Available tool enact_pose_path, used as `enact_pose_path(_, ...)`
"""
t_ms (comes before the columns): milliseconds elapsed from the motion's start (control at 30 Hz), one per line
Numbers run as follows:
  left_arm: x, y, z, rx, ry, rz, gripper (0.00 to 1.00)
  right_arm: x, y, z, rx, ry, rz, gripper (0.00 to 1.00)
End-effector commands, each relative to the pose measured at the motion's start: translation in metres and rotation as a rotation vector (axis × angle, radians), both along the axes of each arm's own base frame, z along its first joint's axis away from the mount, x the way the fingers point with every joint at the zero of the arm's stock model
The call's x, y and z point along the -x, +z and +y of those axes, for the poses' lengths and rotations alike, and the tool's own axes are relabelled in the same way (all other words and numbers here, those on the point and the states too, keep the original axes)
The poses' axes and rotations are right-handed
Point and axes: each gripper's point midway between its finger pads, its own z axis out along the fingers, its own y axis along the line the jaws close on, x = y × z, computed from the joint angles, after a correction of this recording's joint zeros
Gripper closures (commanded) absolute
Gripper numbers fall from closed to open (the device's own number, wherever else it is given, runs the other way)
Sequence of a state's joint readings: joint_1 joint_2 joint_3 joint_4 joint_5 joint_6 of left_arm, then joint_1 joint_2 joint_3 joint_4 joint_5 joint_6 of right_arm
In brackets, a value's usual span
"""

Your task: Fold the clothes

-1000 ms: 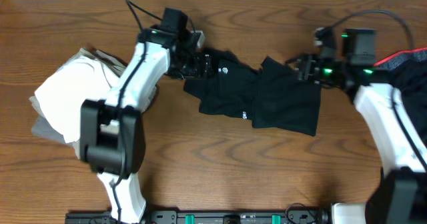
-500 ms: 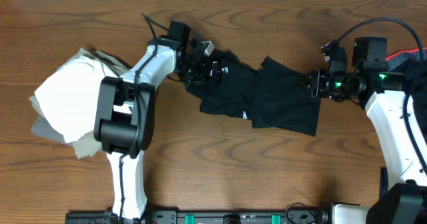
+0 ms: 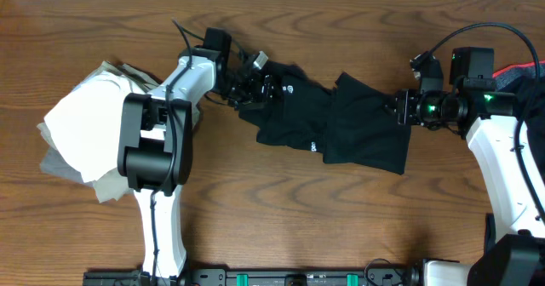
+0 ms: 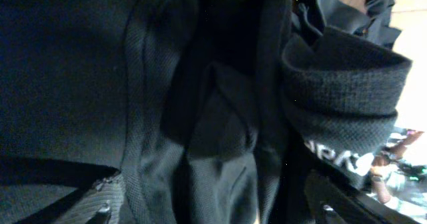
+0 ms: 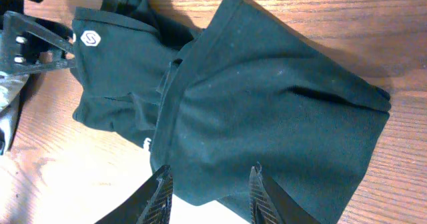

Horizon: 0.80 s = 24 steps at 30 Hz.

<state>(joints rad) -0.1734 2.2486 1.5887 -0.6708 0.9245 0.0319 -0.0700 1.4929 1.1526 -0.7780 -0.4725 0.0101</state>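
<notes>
Lying crumpled mid-table (image 3: 281,218): black T-shirt (image 3: 341,124), long axis running approx 10-to-4 o'clock, white logo (image 3: 287,88) facing up nr its 10 o'clock end. L gripper (image 3: 255,86) sitting on that end, fingers (image 4: 333,201) spreading wide w/ bunched fabric between them. R gripper (image 3: 398,107) hovering at shirt's 3 o'clock edge, jaws standing part-spread, gripping nothing. White/grey folded pile (image 3: 81,124) resting at table's 9 o'clock. Red-edged black garment (image 3: 521,71) showing at 3 o'clock, beside R arm.
</notes>
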Motion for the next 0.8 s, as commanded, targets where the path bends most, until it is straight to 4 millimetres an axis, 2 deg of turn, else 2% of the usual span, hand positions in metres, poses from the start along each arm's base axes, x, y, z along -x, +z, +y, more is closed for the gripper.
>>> enact_pose_path(0, -0.011, 0.024, 0.024, 0.004, 0.042, -0.052, 0.09, -0.002, 0.004, -0.003, 0.010, 0.006, -0.019, 0.64)
enact_pose_path(100, -0.024, 0.041, 0.047, -0.048, 0.081, -0.139, 0.08, -0.002, 0.004, -0.003, 0.010, 0.006, -0.019, 0.64)
enact_pose_path(200, -0.029, 0.038, 0.059, -0.093, 0.075, -0.181, 0.08, -0.002, 0.004, -0.003, 0.010, 0.006, -0.019, 0.63)
enact_pose_path(400, -0.034, 0.006, 0.058, -0.096, 0.053, -0.172, 0.08, 0.002, 0.002, -0.003, 0.008, 0.007, 0.000, 0.63)
enact_pose_path(533, -0.027, -0.017, 0.059, -0.100, 0.050, -0.108, 0.08, 0.004, 0.001, -0.003, 0.007, 0.007, 0.010, 0.64)
enact_pose_path(767, -0.014, -0.008, 0.039, 0.011, 0.018, -0.058, 0.08, 0.006, 0.000, -0.002, 0.007, 0.007, 0.017, 0.64)
